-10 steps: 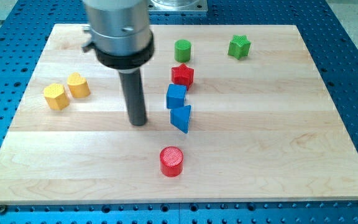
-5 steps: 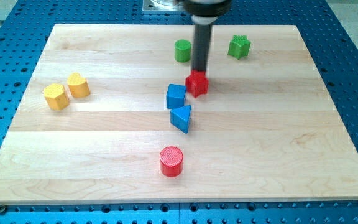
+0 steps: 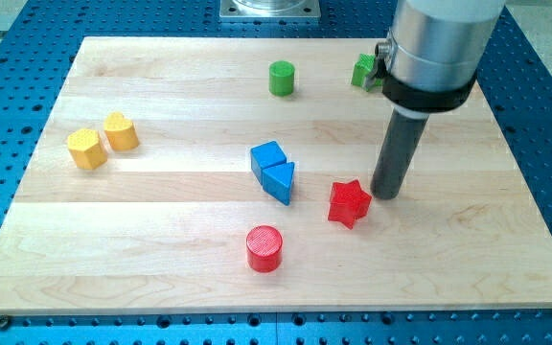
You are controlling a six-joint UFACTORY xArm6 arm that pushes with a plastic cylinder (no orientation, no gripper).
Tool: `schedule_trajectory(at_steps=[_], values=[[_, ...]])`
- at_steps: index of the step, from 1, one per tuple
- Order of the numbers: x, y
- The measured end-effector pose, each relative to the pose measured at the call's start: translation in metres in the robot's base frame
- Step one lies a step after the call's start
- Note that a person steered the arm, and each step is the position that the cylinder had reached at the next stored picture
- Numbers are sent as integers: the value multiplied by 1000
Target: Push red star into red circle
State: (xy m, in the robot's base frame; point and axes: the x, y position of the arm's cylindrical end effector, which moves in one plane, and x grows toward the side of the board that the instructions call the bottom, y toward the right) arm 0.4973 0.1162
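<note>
The red star (image 3: 349, 202) lies right of the board's middle, toward the view's bottom. The red circle (image 3: 264, 248) stands to its lower left, about a block's width of bare wood between them. My tip (image 3: 387, 195) rests on the board just to the right of the red star, a narrow gap from it, slightly toward the view's top. The rod rises from there to the arm's grey cylinder at the view's top right.
A blue cube (image 3: 269, 157) and a blue triangle (image 3: 280, 181) touch each other left of the star. A green cylinder (image 3: 281, 78) and a green star (image 3: 363, 72), partly hidden by the arm, stand near the top. Two yellow blocks (image 3: 103, 140) sit at the left.
The red star has been pushed from beside the blue cube down and to the right. My tip moved from the star's top side to its right side. The blue cube has turned slightly.
</note>
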Motion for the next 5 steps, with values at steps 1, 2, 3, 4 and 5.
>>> schedule_trajectory(at_steps=[1,2,3,4,5], values=[[19,-49],[30,-70],[30,-93],[30,-117],[23,-110]])
